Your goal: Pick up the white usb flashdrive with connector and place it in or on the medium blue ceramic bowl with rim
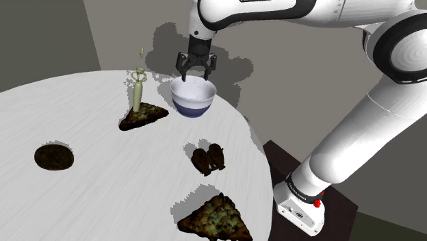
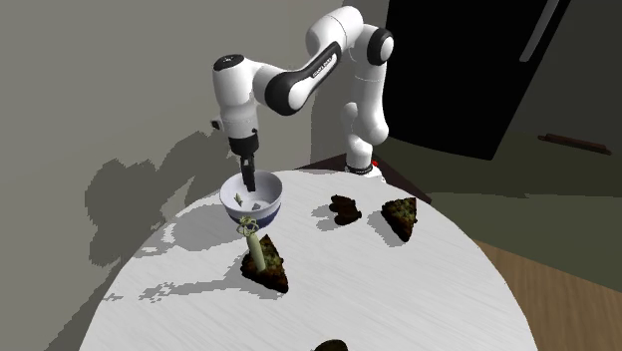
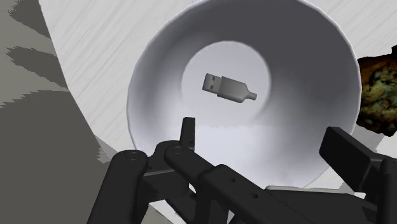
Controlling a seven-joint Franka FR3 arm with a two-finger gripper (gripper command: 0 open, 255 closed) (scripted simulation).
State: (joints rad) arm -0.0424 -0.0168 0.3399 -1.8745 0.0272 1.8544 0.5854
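In the shoulder view, the hand [image 1: 198, 72] hangs just above the bowl [image 1: 193, 99] with its fingers spread. The bowl is round and smooth, white inside, with a blue band low on its outer wall. It stands on a round, pale worktop [image 1: 82, 123] with a faint streaked grain.

In the second exterior view, the hand [image 2: 248, 182] reaches down into the bowl's mouth. Beyond the bowl from the hand, a slim vase [image 2: 254, 249] stands upright on a dark, crumbly wedge [image 2: 271, 274].

In the wrist view, the two black fingers [image 3: 347, 149] stand well apart and hold nothing. Ahead of them the flash drive [image 3: 228, 89] lies flat on the bowl's floor, touching neither finger. Its body is a grey rounded block narrowing to a stub, and it has a silvery rectangular connector.
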